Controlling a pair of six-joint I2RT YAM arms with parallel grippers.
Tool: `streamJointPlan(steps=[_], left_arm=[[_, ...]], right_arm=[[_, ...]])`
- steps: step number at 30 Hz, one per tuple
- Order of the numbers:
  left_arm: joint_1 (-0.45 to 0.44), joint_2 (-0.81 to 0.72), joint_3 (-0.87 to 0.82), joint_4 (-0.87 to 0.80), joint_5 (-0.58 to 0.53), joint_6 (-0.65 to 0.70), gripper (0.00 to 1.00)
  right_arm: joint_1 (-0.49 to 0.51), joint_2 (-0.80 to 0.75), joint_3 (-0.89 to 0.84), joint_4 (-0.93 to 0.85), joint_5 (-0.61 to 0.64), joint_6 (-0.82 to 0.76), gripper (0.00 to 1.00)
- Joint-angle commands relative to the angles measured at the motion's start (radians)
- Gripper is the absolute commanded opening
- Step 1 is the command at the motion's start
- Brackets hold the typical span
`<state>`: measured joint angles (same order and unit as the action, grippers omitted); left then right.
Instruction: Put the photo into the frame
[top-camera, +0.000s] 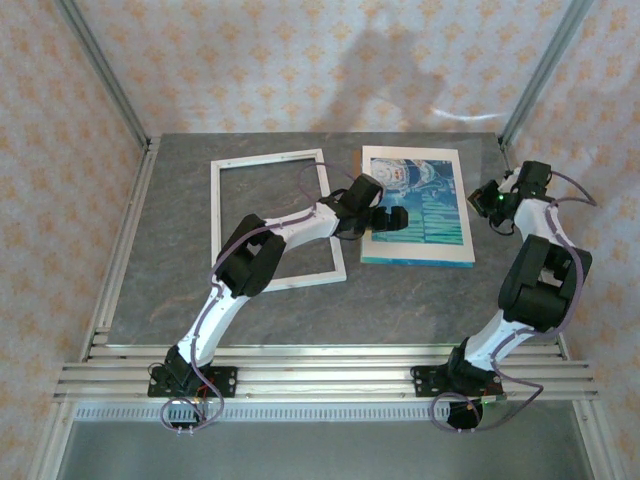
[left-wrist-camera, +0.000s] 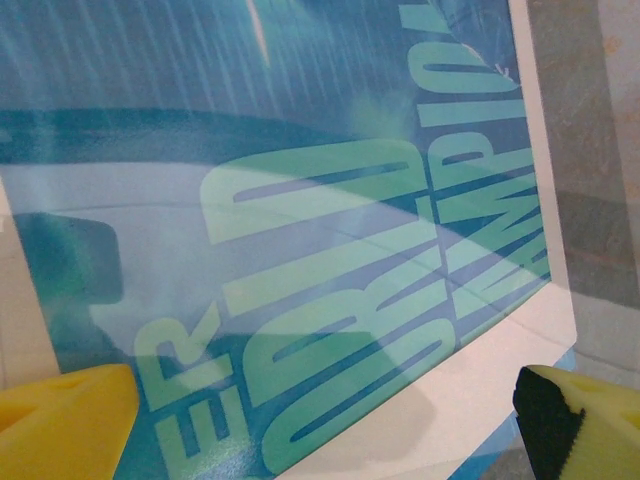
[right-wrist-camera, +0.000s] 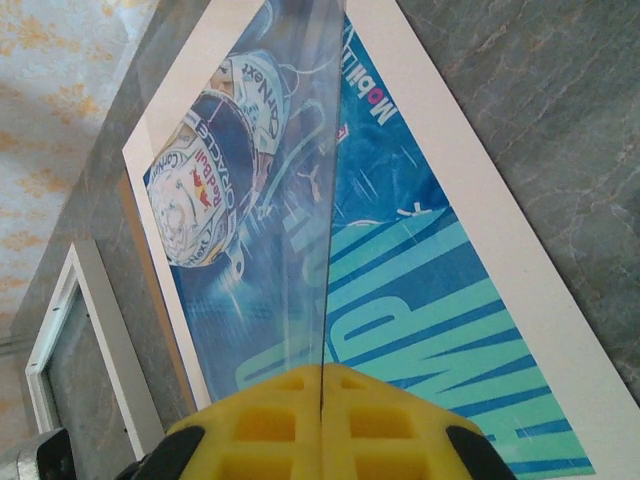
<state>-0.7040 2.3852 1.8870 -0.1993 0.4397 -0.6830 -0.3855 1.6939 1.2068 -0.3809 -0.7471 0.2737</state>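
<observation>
Right wrist: my right tool clenched on clear sheet edge above photo, left tool released over it.

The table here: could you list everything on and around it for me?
photo: one, teal-blue with a pale border, flat on the table, right of the frame.
frame: one, white, flat, left of the photo.
clear sheet: one, see-through, raised over the photo.
table: one, grey stone look.
walls: cream, patterned, around the table.
metal rails: silver, near edge, carrying the arm bases.
left arm: white and black, reaching across the frame; left jaws open, yellow-tipped, over the photo.
right arm: white and black, beside the photo's right edge; right jaws shut on the clear sheet.
</observation>
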Motion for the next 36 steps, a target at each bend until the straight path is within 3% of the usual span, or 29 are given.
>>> streamJointPlan(steps=[1, 7, 18, 25, 36], left_arm=[[0.025, -0.007, 0.072, -0.135, 0.022, 0.002, 1.00], [0.089, -0.180, 0.022, -0.122, 0.037, -0.005, 1.00], [0.371, -0.631, -0.497, 0.043, 0.024, -0.044, 1.00], [0.605, -0.841, -0.798, 0.135, 0.023, -0.104, 1.00], [0.942, -1.038, -1.052, 0.199, 0.018, -0.202, 1.00]], right_arm=[[-0.002, -0.052, 0.046, -0.068, 0.006, 0.013, 0.00], [0.044, -0.144, 0.125, -0.172, 0.004, 0.022, 0.00], [0.319, -0.178, 0.412, -0.203, 0.041, 0.143, 0.00], [0.563, -0.042, 0.692, -0.194, 0.071, 0.192, 0.00], [0.872, 0.304, 1.211, -0.206, 0.060, 0.238, 0.00]])
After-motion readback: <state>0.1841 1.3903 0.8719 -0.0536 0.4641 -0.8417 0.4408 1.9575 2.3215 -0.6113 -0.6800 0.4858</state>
